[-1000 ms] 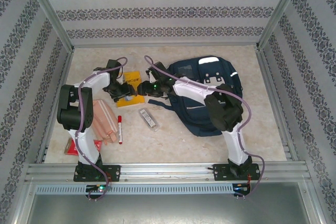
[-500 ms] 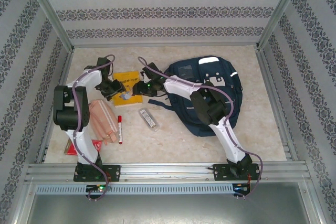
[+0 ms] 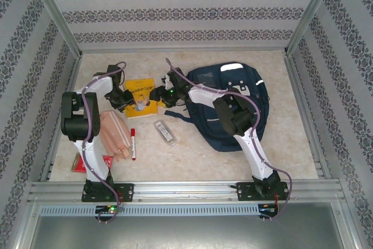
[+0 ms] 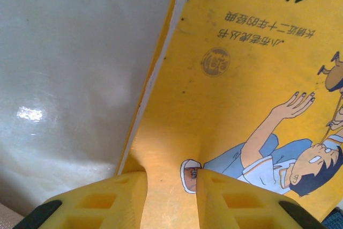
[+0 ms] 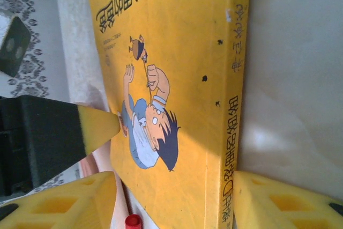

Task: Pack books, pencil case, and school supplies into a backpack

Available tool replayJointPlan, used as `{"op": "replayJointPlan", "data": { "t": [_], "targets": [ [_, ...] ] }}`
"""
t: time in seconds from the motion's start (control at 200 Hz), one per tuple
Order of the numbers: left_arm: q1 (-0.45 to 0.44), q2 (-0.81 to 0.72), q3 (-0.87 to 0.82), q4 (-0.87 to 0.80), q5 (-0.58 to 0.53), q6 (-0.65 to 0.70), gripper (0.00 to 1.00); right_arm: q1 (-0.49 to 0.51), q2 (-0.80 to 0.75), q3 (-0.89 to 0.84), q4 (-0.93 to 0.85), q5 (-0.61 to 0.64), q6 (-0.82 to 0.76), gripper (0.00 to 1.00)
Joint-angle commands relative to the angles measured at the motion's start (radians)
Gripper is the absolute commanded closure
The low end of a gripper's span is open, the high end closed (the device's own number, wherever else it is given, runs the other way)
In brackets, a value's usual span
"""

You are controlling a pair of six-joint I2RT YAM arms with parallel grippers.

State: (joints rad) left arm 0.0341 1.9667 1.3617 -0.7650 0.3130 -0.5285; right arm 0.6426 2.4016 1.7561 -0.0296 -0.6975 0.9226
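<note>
Compared with a second ago, the left arm is sitting further back, so more of the book's [image 3: 140, 88] yellow cover is showing from above. The right arm's elbow is hanging closer in over the backpack [image 3: 207, 79]. The pencil case [image 3: 165, 132] and the marker [image 3: 133, 143] are lying where they were on the tabletop [image 3: 192, 155].

The book is lying between the two sets of fingers, just beside the backpack. Its long axis is running straight away from the right fingers [image 5: 284, 205]. The spine is lining up with one of them, the title is sitting at the far end, and the cartoon boy's head is nearest the tips. These fingers are standing wide apart, with the book's near end showing between them, and are not closed on it.

The left fingers [image 4: 107, 202] are drawn close together at the book's page edge, with a narrow strip of cover between them. Whether they are pinching it I cannot tell. Seen from them, the title is reading upside down.

The right wrist view is giving the lettered spine and one left finger touching the cover by the boy. The left wrist view is giving the white page edge and a round seal.
</note>
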Motion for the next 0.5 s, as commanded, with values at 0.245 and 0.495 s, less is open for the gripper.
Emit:
{"op": "replayJointPlan", "data": {
  "t": [0.245,0.495],
  "targets": [
    [-0.011,0.103,-0.042,0.015,0.008,0.043,0.68,0.041,0.024,-0.028,0.455,-0.216,0.179,0.44],
    [-0.008,0.092,-0.041,0.015,0.015,0.063,0.68,0.05,0.028,-0.041,0.392,-0.177,0.133,0.48]
  ]
}}
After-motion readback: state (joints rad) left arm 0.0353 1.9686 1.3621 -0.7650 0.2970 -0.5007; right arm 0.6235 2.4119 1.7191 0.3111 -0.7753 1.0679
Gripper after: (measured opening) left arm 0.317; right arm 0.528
